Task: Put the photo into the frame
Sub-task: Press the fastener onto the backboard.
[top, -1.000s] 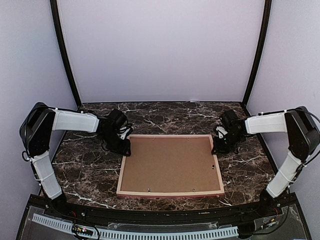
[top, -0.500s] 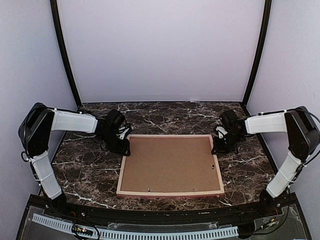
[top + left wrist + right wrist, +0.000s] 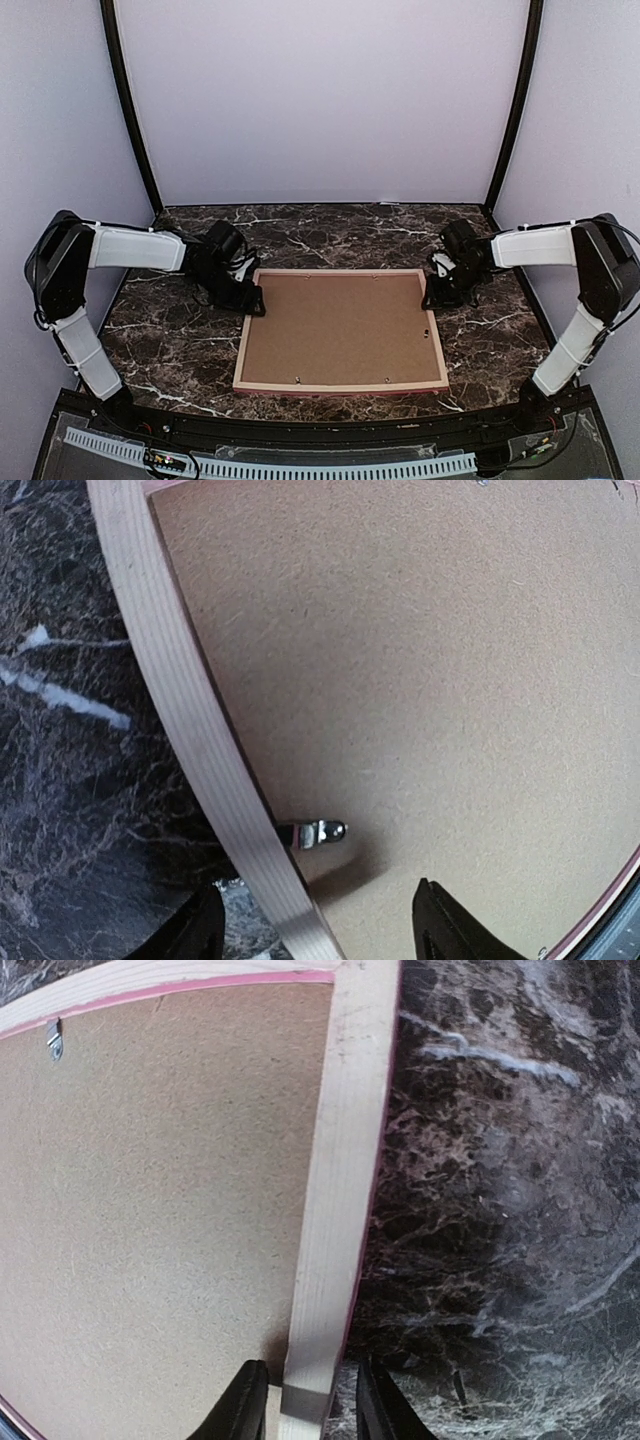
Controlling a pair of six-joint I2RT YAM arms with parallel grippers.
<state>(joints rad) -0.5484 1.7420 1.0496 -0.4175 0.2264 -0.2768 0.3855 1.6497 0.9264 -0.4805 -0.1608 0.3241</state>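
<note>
- My left gripper (image 3: 320, 925): jaws spread wide, gripping nothing. The left rail of the frame (image 3: 190, 730) runs between them with room on both sides.
- My right gripper (image 3: 307, 1400): jaws straddle the right rail, close on each side. I can't tell if they pinch it or have let go.
- A metal tab (image 3: 318, 832) sits on the rail just ahead of my left jaws, turned in over the backing board (image 3: 420, 680).
- The frame lies flat and face down in the middle of the marble table (image 3: 330, 232), between my two grippers. Its pale wood back is up and a pink edge shows.
- The photo: not visible in any view. My guess is that it sits under the backing board, but I can't confirm.
- Step in hand, as I judge it: letting go of the frame. The task looks near done.
- To do it well: open the right jaws fully before moving.
- Lift both wrists straight up, with no sideways drag, or the rail slides or tips.
- Keep my left jaws off the tab so it stays over the board.
- More tabs show along the far and near rails, too small to tell if they are turned in.
- Writing or brands: none readable on the frame or the board.
</note>
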